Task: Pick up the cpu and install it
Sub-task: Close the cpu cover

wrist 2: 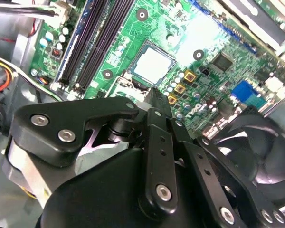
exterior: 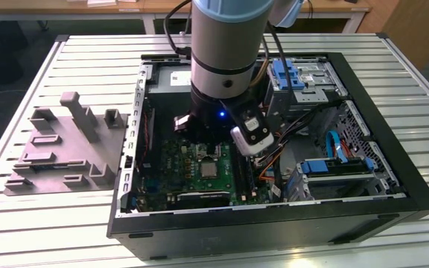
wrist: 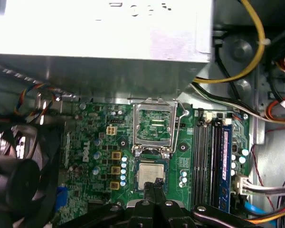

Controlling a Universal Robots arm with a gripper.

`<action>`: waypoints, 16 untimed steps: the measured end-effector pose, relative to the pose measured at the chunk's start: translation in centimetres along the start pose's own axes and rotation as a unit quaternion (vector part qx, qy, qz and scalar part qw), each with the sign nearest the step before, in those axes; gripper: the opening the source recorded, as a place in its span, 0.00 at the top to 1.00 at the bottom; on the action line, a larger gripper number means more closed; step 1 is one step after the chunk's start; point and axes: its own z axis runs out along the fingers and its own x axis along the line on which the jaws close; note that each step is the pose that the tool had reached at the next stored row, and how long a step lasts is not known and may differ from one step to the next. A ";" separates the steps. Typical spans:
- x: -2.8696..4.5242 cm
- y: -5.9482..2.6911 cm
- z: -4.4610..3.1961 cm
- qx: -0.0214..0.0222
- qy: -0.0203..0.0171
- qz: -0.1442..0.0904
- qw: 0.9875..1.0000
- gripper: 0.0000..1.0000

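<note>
Your table (exterior: pixel 58 223) is slatted metal and carries an open black computer case (exterior: pixel 379 184) lying on its side, with a grey plastic fixture (exterior: pixel 62 153) close by at the case's 9 o'clock in the exterior view. Your arm (exterior: pixel 225 50) reaches down into the case, over the green circuit board (exterior: pixel 199 167).

In the first wrist view, the board (wrist: pixel 92 142) has a black fan (wrist: pixel 19 175) at its 9 o'clock side and memory slots (wrist: pixel 211 156) at its 3 o'clock side. The socket's metal lid (wrist: pixel 154 126) stands flipped open.

The cpu (wrist: pixel 151 175) lies flat in the socket, directly at the open lid's 6 o'clock; in the second wrist view you see it as a pale square (wrist 2: pixel 152 65).

Your hand (wrist: pixel 155 186) hangs just above the chip's near edge. Its fingertips (wrist: pixel 158 182) are pressed together, a narrow closed state, holding nothing. In the second wrist view the hand (wrist 2: pixel 154 97) points at the socket edge.
</note>
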 end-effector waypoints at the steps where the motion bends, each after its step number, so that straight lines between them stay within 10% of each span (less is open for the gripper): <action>1: 0.00 0.00 0.01 0.000 0.001 -0.009 1.000 0.89; 6: 0.00 -0.01 0.06 0.002 0.003 -0.052 0.999 0.89; 12: -0.05 -0.01 0.15 -0.001 -0.017 -0.069 0.998 0.89; 16: -0.08 -0.02 0.26 0.000 -0.018 -0.092 0.996 0.89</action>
